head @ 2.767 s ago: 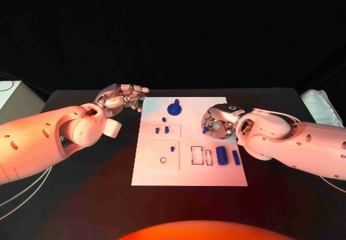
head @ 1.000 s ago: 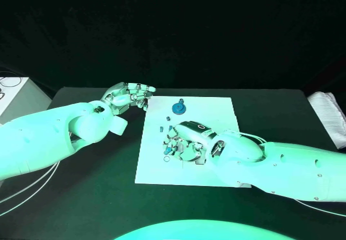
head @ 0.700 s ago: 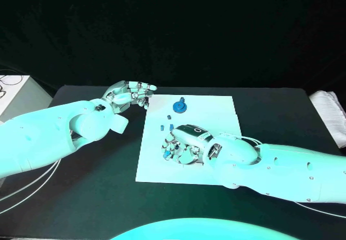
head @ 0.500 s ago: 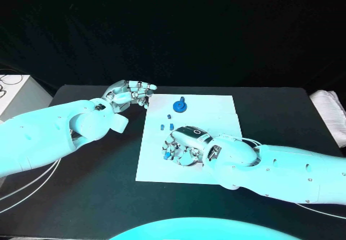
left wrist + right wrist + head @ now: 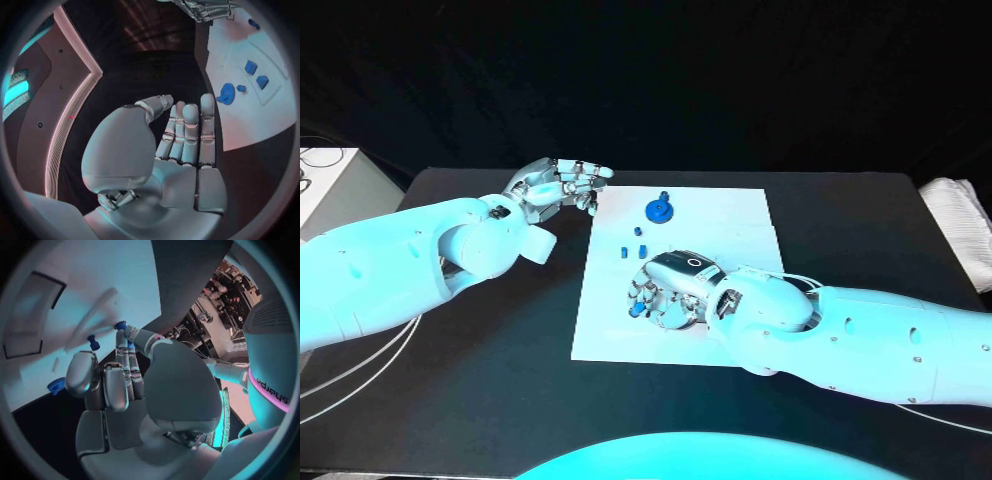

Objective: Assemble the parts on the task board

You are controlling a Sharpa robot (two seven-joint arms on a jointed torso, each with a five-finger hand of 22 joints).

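The white task board (image 5: 733, 215) lies mid-table. My right hand (image 5: 671, 294) hovers low over its left-middle area, hiding the slots beneath. In the right wrist view its thumb and a finger pinch a small blue part (image 5: 129, 344) above the board (image 5: 94, 270), next to a standing blue peg (image 5: 92, 342). A blue gear-like knob (image 5: 656, 210) and small blue pegs (image 5: 635, 251) stand near the board's far edge. My left hand (image 5: 564, 187) is off the board's far left corner, holding nothing, with its fingers (image 5: 187, 132) straight and side by side. The knob (image 5: 226, 93) lies beyond them.
A white box (image 5: 329, 185) stands at the table's left edge and a folded white cloth (image 5: 961, 220) at its right edge. A rectangular recess (image 5: 31, 315) is outlined on the board away from my right hand.
My right hand moved from the board's right side to its left-middle area, carrying the small blue part, and has barely shifted in the last half second. The left hand stayed put.
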